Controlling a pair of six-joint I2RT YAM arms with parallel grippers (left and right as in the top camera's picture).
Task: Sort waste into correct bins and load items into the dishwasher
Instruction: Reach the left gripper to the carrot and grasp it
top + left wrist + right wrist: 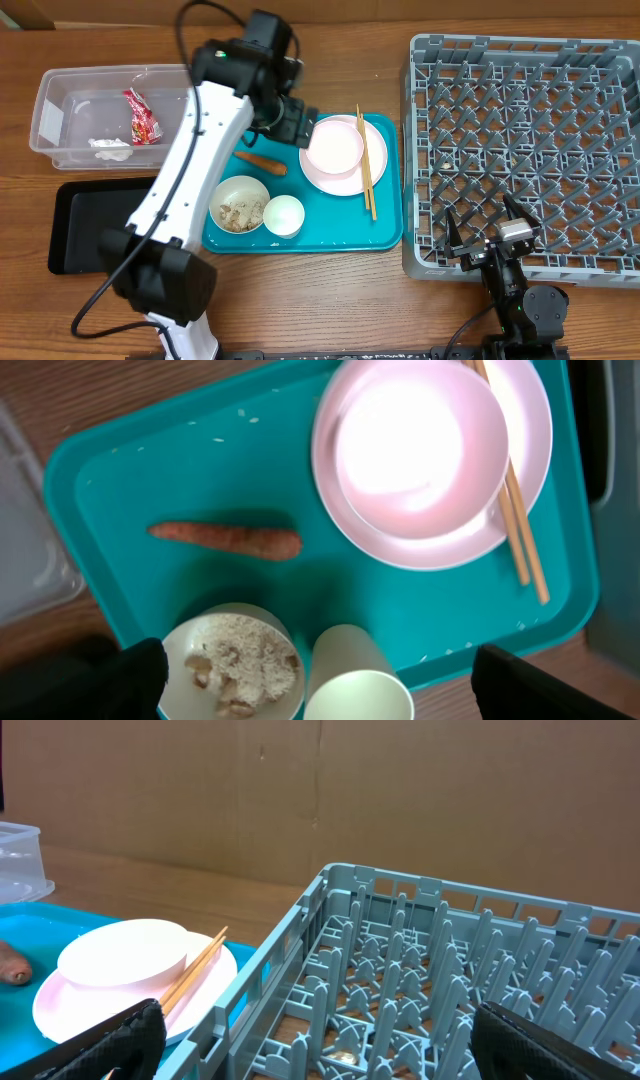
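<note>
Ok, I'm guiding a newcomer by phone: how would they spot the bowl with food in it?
Find the teal tray in the middle of the table, then its corner nearest the black tray. The white bowl there sits beside a white cup; it alone holds beige crumbly scraps, while the cup is empty and the other bowl rests on the pink plate.

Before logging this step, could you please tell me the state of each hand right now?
Left hand: open, holding nothing.
Right hand: open, holding nothing.
</note>
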